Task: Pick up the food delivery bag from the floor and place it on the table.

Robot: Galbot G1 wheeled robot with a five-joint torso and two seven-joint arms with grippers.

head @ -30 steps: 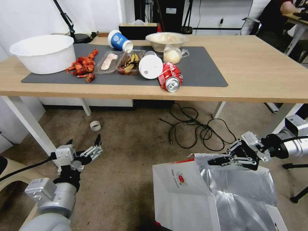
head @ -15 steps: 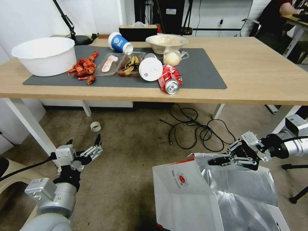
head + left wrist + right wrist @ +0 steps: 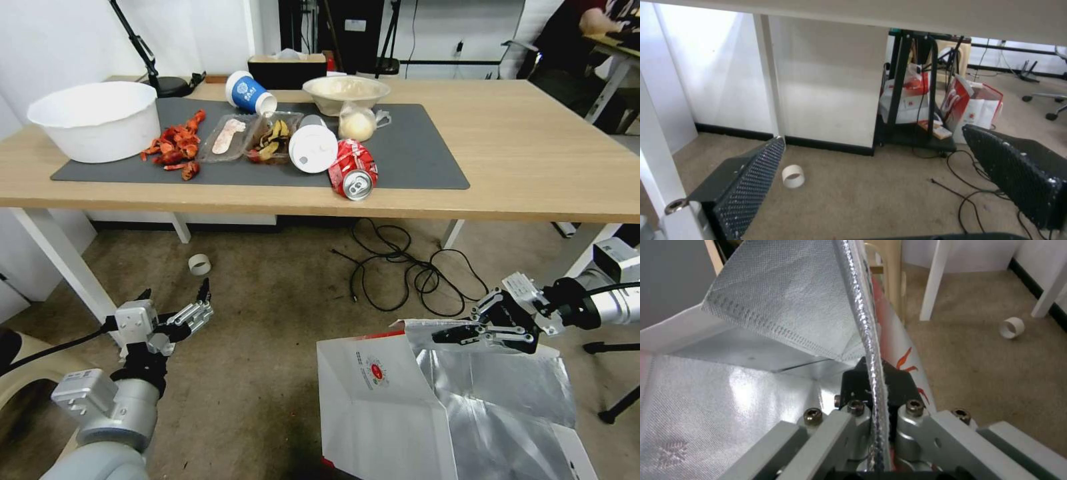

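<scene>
Below the table (image 3: 533,147), my left gripper (image 3: 175,300) hangs low over the floor (image 3: 280,320), fingers (image 3: 746,186) spread wide and holding nothing, with a small white ring (image 3: 198,263) lying ahead of it near a white leg. Further right, black cable (image 3: 400,267) lies looped on the carpet. At right, my right gripper (image 3: 460,333) is clamped on the foil-lined top edge of the bag (image 3: 380,400), which stands open on the floor, its rim pinched between the fingers (image 3: 902,383).
</scene>
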